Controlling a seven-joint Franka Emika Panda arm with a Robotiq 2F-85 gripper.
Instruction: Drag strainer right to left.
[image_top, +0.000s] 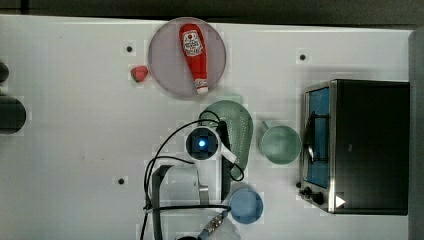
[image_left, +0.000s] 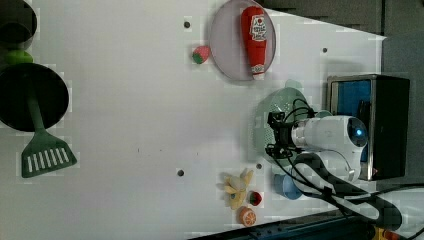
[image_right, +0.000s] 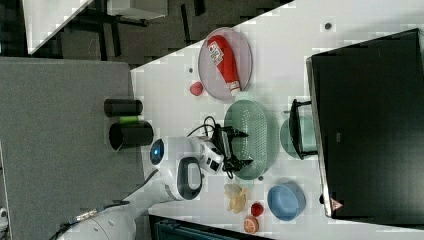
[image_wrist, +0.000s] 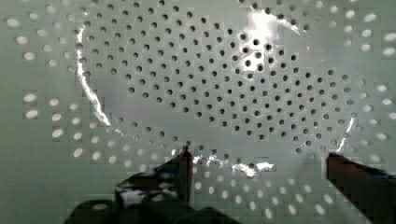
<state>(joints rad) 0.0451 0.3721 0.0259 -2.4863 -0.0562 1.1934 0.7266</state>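
The strainer (image_top: 239, 131) sits mid-desk (image_top: 75, 150), the mug (image_top: 280, 144) at its 3 o'clock in the top view. Light, stiff, slick plastic; it should slide easily. The released gripper (image_right: 239, 148) hangs inside the bowl; press against the inner wall.

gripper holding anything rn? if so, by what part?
Nothing held. The gripper is open, its fingers spread inside the strainer bowl with only perforated bottom between them; no rim or wall sits in the gap.
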